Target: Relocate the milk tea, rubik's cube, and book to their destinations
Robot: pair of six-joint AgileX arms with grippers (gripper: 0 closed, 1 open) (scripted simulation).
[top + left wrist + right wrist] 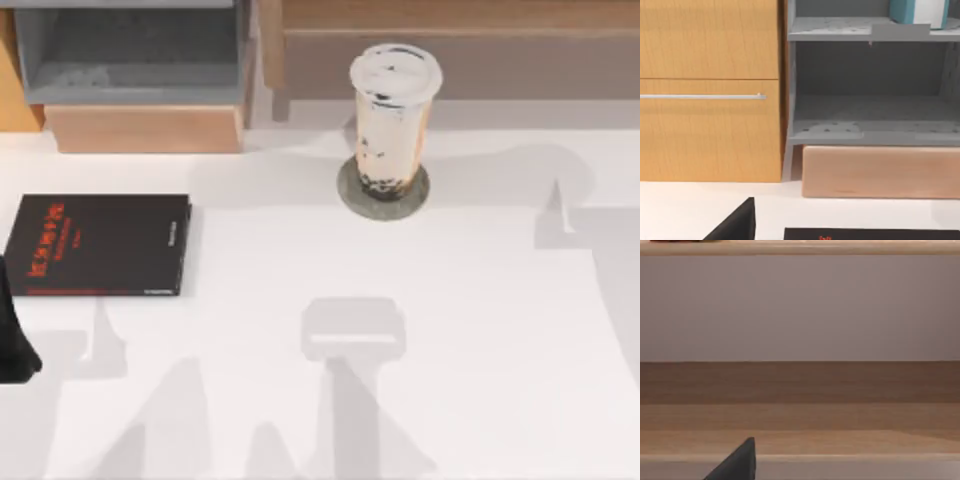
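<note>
From above, the milk tea [394, 120] stands upright on a grey coaster [352, 195], right of the black book [98, 245]. Left wrist camera catches the teal box [918, 12] on the grey shelf [855, 30] (claw state: cannot tell).

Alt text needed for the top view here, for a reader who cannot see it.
A milk tea stands upright on a round grey coaster at the back of the white table. A black book with red lettering lies flat at the left, in front of a grey shelf unit and a wooden block.
</note>
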